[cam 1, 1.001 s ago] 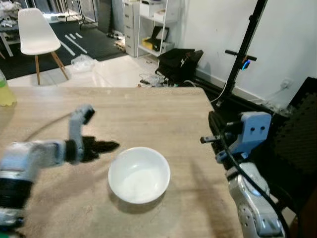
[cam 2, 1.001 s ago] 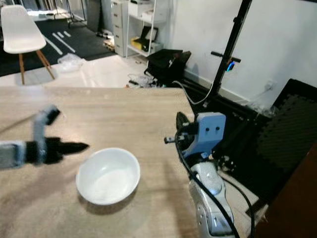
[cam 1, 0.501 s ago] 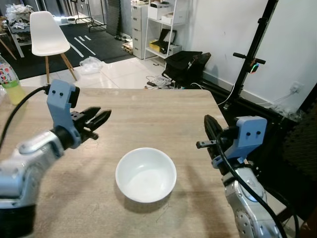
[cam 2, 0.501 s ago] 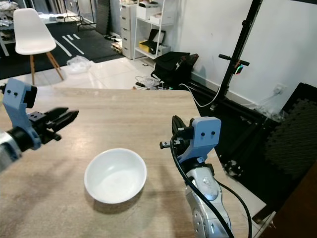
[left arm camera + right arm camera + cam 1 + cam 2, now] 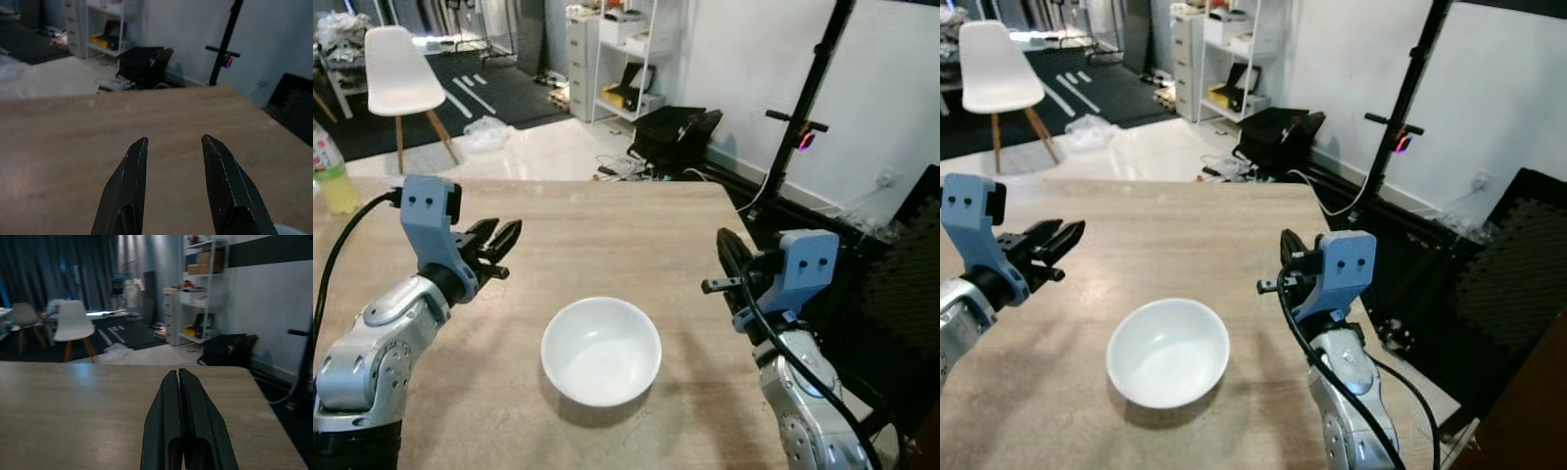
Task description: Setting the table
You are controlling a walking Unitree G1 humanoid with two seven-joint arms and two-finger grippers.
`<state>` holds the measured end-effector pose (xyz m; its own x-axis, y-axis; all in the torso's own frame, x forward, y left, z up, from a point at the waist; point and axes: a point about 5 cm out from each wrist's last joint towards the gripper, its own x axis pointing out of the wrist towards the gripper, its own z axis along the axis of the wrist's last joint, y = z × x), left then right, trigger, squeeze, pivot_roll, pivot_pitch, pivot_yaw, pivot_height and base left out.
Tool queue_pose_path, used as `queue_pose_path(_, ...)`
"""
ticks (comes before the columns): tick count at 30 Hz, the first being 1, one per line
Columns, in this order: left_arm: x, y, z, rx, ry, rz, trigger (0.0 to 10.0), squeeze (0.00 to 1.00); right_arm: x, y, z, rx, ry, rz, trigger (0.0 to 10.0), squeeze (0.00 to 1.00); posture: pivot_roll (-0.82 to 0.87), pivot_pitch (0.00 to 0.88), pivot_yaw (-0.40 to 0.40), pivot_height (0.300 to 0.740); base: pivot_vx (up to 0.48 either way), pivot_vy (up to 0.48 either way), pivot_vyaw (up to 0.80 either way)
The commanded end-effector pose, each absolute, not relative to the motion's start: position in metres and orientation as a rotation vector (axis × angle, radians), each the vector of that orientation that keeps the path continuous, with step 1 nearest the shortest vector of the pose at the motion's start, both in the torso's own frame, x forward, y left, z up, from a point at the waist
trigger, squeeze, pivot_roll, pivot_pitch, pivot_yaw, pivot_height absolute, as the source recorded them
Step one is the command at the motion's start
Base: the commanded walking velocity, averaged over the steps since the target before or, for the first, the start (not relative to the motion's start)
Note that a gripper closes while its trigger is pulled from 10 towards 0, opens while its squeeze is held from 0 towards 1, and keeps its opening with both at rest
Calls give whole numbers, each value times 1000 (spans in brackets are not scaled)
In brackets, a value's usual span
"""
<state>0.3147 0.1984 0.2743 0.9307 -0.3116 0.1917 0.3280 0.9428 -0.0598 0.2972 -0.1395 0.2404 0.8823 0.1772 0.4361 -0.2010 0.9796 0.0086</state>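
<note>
Bowl (image 5: 601, 351), plain white, sits upright between parted left end effector (image 5: 499, 240) and closed right end effector (image 5: 179, 374).

**Count on and around the bench**

One light wooden bench (image 5: 607, 225). One round white ceramic bowl (image 5: 601, 350), between the two pincers. Two pincers: the left pincer (image 5: 501, 241) with fingers spread, the right pincer (image 5: 178, 382) with fingers pressed together. One white plastic chair (image 5: 400, 70) and one yellow-filled plastic bottle (image 5: 330, 174), both beyond the left pincer.
</note>
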Motion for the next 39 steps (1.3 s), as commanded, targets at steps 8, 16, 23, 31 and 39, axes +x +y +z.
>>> queue_pose_path(8,316,197,272,-78,-179,-304,10000,0,297,-139,237,56,-435,192,10000,0,58,42,8,740,0,172,0)
queue_pose_path(16,317,188,270,-81,-172,-320,10000,0,297,-139,236,58,-433,190,10000,0,58,48,8,740,0,0,0)
queue_pose_path(23,319,185,270,-73,-173,-316,10000,0,297,-138,235,58,-431,187,10000,0,57,49,10,740,0,0,0)
queue_pose_path(31,321,179,271,-75,-179,-318,10000,0,297,-140,234,60,-429,172,10000,0,53,51,13,740,0,0,0)
queue_pose_path(39,321,177,271,-75,-182,-321,10000,0,297,-141,234,56,-428,168,10000,0,52,51,12,740,0,0,0)
